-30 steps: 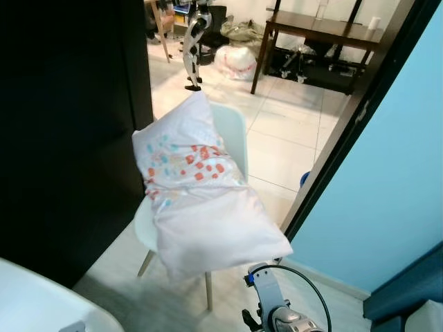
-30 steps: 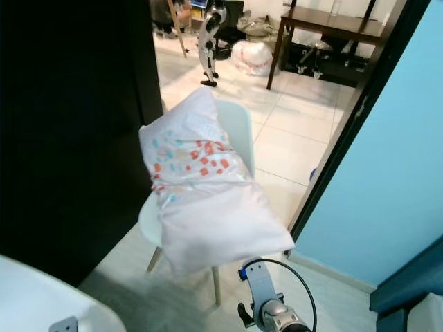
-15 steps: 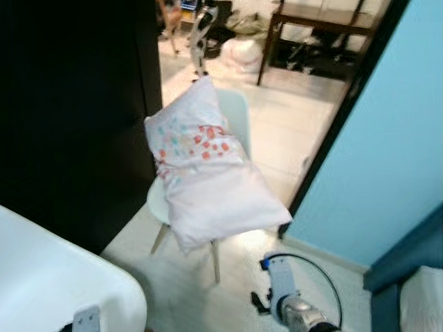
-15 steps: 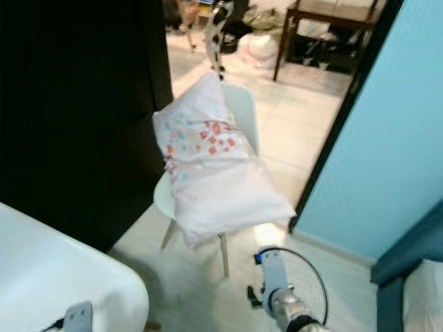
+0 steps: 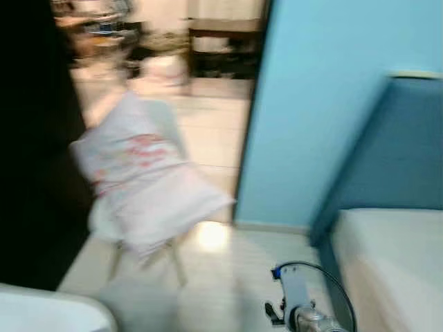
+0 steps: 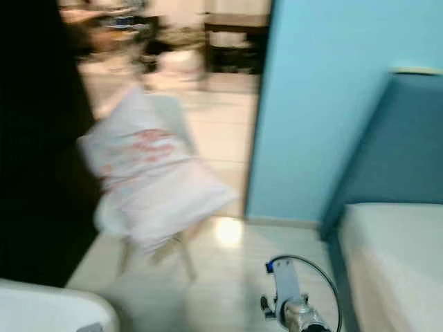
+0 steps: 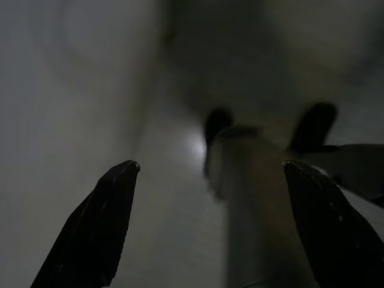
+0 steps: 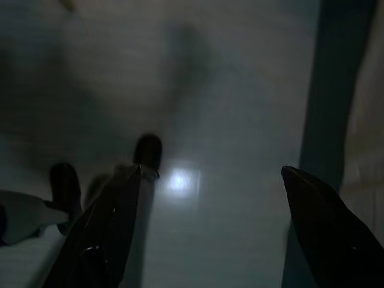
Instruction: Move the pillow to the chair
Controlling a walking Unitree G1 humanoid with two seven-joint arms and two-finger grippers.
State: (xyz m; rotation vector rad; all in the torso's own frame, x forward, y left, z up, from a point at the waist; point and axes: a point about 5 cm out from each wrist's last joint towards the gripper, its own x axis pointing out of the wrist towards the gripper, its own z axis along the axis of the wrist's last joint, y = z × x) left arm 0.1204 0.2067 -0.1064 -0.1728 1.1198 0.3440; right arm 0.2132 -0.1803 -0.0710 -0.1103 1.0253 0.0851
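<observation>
A white pillow [image 5: 142,187] with orange and blue specks lies propped on a pale chair [image 5: 166,121] at the left of the blurred eye views, leaning on its backrest and hanging over the seat's front. Neither gripper touches it. My right arm's wrist [image 5: 301,315] hangs low at the bottom, over the floor. In the dark left wrist view my left gripper [image 7: 210,204] is open above the floor, nothing between its fingers. My right gripper [image 8: 210,210] in the right wrist view is open too, holding nothing.
A blue wall [image 5: 325,104] stands right of the chair. A blue headboard and a white bed [image 5: 394,270] sit at the right. A dark panel [image 5: 28,173] is at the left, a white rounded edge [image 5: 48,311] at the bottom left. Behind the chair lies a tiled room.
The whole picture has swung right and blurred: the camera has turned, so the chair and pillow now sit at the left and the bed has come into view.
</observation>
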